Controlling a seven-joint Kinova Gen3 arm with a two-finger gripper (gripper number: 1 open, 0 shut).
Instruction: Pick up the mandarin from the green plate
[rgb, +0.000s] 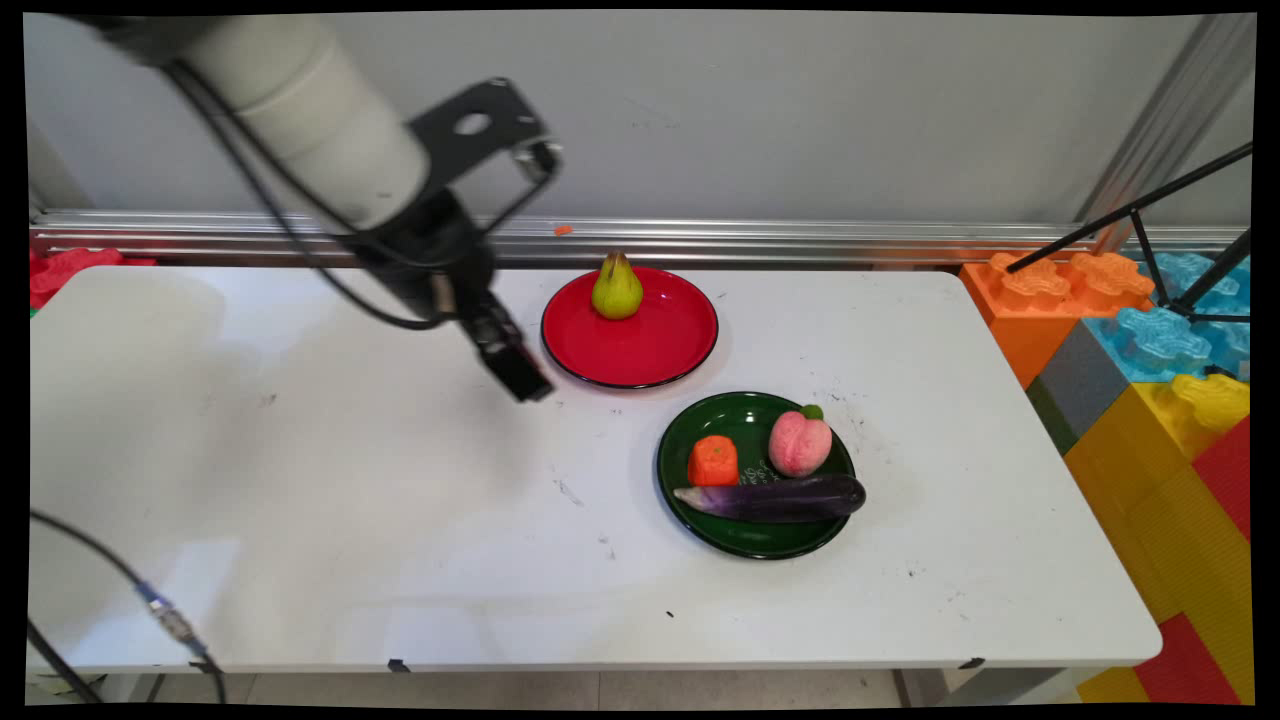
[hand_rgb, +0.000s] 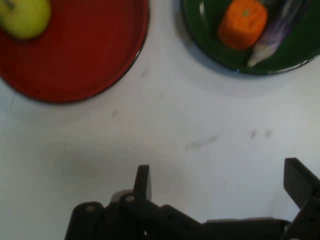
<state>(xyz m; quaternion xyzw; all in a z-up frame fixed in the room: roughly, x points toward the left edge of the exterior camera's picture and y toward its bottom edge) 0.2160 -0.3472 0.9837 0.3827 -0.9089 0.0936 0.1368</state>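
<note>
The white bench (rgb: 350, 520) stands against a plain grey wall (rgb: 800, 110) with an aluminium rail (rgb: 850, 240) along its base. Large coloured foam blocks (rgb: 1150, 380) are stacked at its right end, beside a black tripod (rgb: 1150, 215).

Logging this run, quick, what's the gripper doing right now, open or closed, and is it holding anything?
Black two-finger gripper: open, holding nothing, above the bare white table beside the round red plate.

Two plates sit on the bench (rgb: 300, 520). The far plate (rgb: 660, 350) carries a pear (rgb: 617, 288) at its back edge. The near plate (rgb: 700, 520), to its right and closer to me, holds a carrot piece (rgb: 713, 461) on the left, a peach (rgb: 799, 444) on the right and an eggplant (rgb: 775, 498) lying across in front of both. The gripper (rgb: 528, 385) hangs just left of the far plate.
</note>
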